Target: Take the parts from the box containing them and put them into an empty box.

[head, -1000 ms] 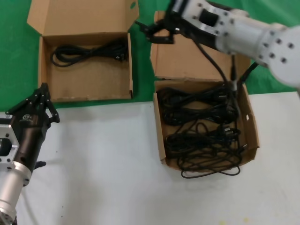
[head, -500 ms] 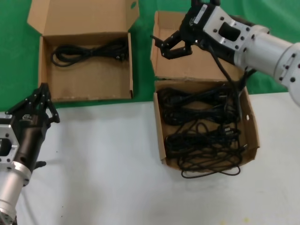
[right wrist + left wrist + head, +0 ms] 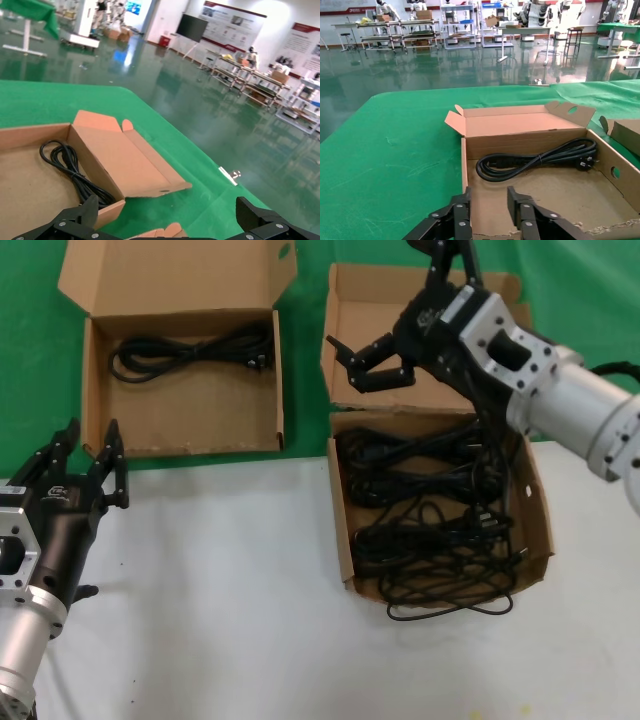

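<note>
**Right claw poised to fetch another cable**

At lower left the left claw [image 3: 85, 455] idles, fingers apart. The wide cardboard box [image 3: 100, 430], upper left, holds one glossy coil [image 3: 190, 348]. Right of centre, the empty right claw [image 3: 372, 360] gapes above the square box [image 3: 537, 505]; it should drop onto one bundle in the springy black tangle [image 3: 430, 515], not several loops.

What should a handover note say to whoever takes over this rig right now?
Right gripper: open, empty, raised over the lid of the squarish box.
Left gripper: open, empty, at the near edge of the wide box.
Done: one cable bundle lies in the wide box.
Left: several tangled cable bundles fill the squarish box, one loop hanging over its near wall. Move them across.
</note>
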Motion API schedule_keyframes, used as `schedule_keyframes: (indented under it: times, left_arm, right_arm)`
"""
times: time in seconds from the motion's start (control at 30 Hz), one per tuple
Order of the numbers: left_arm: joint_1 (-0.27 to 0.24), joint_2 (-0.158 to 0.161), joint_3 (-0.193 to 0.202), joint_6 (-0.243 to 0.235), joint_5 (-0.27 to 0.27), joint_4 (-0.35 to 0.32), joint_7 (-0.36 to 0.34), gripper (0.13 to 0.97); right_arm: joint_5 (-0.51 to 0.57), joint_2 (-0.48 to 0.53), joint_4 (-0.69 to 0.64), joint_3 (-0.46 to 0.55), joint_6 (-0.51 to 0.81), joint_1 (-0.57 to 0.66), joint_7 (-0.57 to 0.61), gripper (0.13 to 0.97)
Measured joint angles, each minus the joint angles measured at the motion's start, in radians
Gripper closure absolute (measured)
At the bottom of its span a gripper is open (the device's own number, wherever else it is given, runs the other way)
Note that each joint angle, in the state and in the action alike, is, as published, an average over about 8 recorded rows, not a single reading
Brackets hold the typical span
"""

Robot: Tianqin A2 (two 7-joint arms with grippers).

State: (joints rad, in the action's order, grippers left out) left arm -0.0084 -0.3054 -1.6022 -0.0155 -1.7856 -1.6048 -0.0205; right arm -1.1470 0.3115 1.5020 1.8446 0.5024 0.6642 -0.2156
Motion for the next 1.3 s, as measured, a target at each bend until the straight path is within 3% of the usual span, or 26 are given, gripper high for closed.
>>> schedule_keyframes:
  times: [0.27, 0.83, 0.97, 1.3]
  left_arm:
    - [0.001, 0.001, 0.000, 0.002, -0.002, 0.001, 0.003, 0.738]
    - [0.003, 0.002, 0.001, 0.006, -0.006, 0.002, 0.008, 0.340]
    - [0.004, 0.003, 0.001, 0.007, -0.007, 0.002, 0.010, 0.340]
    - [0.005, 0.003, 0.001, 0.010, -0.009, 0.003, 0.013, 0.200]
  right_arm:
    - [-0.086, -0.001, 0.013, -0.032, -0.066, -0.087, 0.029, 0.129]
    - [-0.268, -0.005, 0.040, -0.100, -0.206, -0.272, 0.088, 0.129]
    - [-0.310, -0.005, 0.047, -0.116, -0.238, -0.316, 0.102, 0.129]
    - [-0.419, -0.007, 0.063, -0.157, -0.322, -0.426, 0.138, 0.129]
